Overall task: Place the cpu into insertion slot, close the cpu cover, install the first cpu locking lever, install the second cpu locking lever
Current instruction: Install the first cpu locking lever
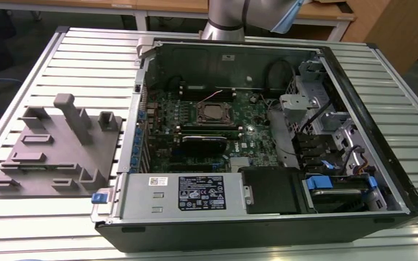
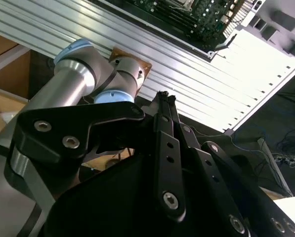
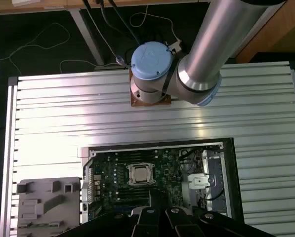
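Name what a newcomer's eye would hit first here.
The open computer case lies on the slatted metal table, its green board bared with the insertion slot near the middle. A grey moulded fixture sits at the exterior view's left, and the arm is mounted on the table beyond the case.

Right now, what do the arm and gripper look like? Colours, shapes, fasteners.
The arm is a silver-grey metal tube with rounded pale-blue joint caps, on a brown base plate. The gripper is matte black: flat linkage bars pinned with silver hex-socket bolts.
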Controlling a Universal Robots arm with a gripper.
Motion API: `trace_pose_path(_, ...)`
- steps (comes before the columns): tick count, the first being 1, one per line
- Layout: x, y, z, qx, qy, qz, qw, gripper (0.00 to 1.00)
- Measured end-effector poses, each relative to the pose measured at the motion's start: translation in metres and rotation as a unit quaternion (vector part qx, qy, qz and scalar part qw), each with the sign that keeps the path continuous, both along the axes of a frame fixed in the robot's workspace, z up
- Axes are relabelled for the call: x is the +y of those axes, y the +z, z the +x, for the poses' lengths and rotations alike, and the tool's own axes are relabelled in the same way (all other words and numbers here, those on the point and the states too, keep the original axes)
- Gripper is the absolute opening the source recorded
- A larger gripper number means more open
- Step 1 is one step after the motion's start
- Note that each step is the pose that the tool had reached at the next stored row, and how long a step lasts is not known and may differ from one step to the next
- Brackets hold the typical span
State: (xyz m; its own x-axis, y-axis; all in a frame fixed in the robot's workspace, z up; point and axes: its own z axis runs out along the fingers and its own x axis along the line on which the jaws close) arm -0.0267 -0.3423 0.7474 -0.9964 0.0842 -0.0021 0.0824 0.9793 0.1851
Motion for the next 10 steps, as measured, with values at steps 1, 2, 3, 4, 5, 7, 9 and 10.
trace_pose_path(1, 0.0000, -0.0007, 0.0000, 0.0000, 0.000, -0.0015, 1.00000, 0.10)
trace_pose_path(2, 0.0000, -0.0012, 0.0000, 0.0000, 0.000, -0.0030, 1.00000, 0.10)
trace_pose_path(3, -0.0001, -0.0015, 0.0000, 0.0000, 0.000, -0.0039, 0.99999, 0.10)
trace_pose_path(4, -0.0001, -0.0015, 0.0000, 0.0000, 0.000, -0.0038, 0.99999, 0.10)
trace_pose_path(5, -0.0001, -0.0015, 0.0000, 0.0000, 0.000, -0.0039, 0.99999, 0.10)
trace_pose_path(7, -0.0001, -0.0014, 0.0000, 0.0000, 0.000, -0.0041, 0.99999, 0.10)
trace_pose_path(9, 0.0000, -0.0014, 0.0000, 0.0000, 0.000, -0.0041, 0.99999, 0.10)
trace_pose_path(10, -0.0001, -0.0014, 0.0000, 0.0000, 0.000, -0.0041, 0.99999, 0.10)
